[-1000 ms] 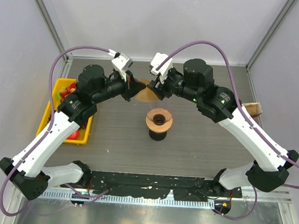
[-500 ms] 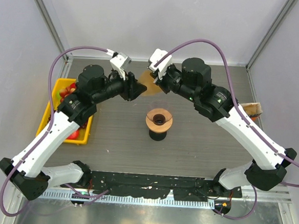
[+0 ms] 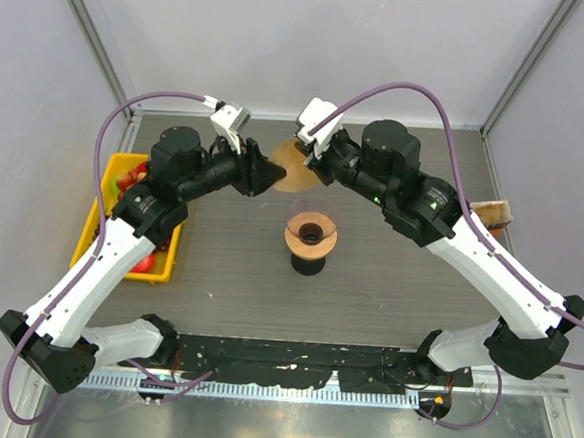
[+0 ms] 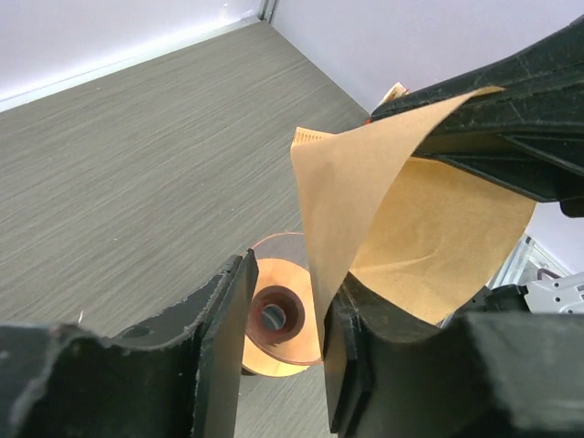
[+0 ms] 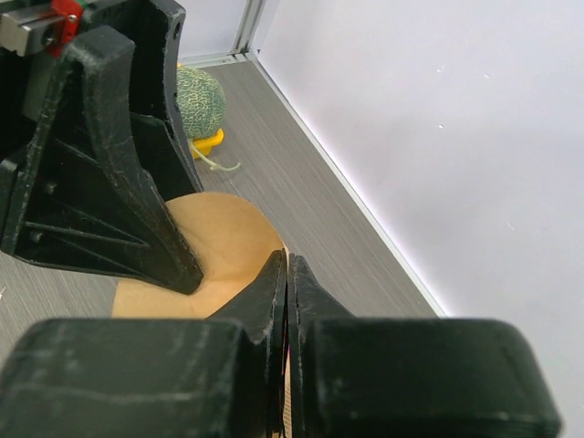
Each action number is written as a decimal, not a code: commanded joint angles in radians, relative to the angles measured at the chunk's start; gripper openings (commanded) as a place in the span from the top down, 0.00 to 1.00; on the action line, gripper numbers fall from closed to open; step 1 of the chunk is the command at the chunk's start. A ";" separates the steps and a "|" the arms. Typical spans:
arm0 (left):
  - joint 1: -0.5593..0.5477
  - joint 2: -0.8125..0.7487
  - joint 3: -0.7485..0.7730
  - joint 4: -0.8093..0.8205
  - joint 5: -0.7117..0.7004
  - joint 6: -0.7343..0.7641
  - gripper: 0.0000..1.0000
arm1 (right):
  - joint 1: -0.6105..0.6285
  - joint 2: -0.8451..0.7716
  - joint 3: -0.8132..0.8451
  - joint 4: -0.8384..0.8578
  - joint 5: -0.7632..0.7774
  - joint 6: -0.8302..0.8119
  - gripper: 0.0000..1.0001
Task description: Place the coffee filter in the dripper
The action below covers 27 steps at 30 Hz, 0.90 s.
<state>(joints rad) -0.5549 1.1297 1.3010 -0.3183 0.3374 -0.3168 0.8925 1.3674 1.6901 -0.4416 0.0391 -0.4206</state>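
**Over the far centre of the desk [image 3: 218,274]: filter-opening step**

The right gripper [image 3: 305,167] is clenched on one edge of the coffee filter [image 3: 293,179] and holds it in the air, beyond the dripper [image 3: 311,233]. The left gripper [image 3: 274,175] is released: its jaws stand apart, with a loose paper layer beside one finger, so the cone gapes. The dripper sits upright on its black base [image 3: 308,264], apart from the filter, with nothing in it. Judged step: spreading the filter before insertion. The next move calls for closing the left gripper on the paper again and opening the right one, with the filter still in the air.
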 commanded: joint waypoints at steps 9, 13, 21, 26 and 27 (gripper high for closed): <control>0.003 0.008 0.046 0.058 -0.054 0.004 0.47 | 0.039 -0.019 0.009 0.047 -0.024 -0.009 0.95; -0.005 0.010 0.043 0.080 -0.090 -0.001 0.46 | 0.046 -0.007 0.019 0.043 -0.022 0.000 0.95; -0.013 0.013 0.018 0.168 -0.058 -0.070 0.60 | 0.054 0.012 0.020 0.053 0.024 0.025 0.95; -0.019 -0.004 -0.009 0.182 -0.081 -0.079 0.54 | 0.054 0.013 0.019 0.067 0.085 0.040 0.95; -0.019 -0.007 -0.015 0.182 -0.093 -0.082 0.54 | 0.052 0.013 0.020 0.069 0.087 0.043 0.95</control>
<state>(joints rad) -0.5678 1.1442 1.3029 -0.2119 0.2695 -0.3752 0.9417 1.3830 1.6825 -0.4339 0.0677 -0.4076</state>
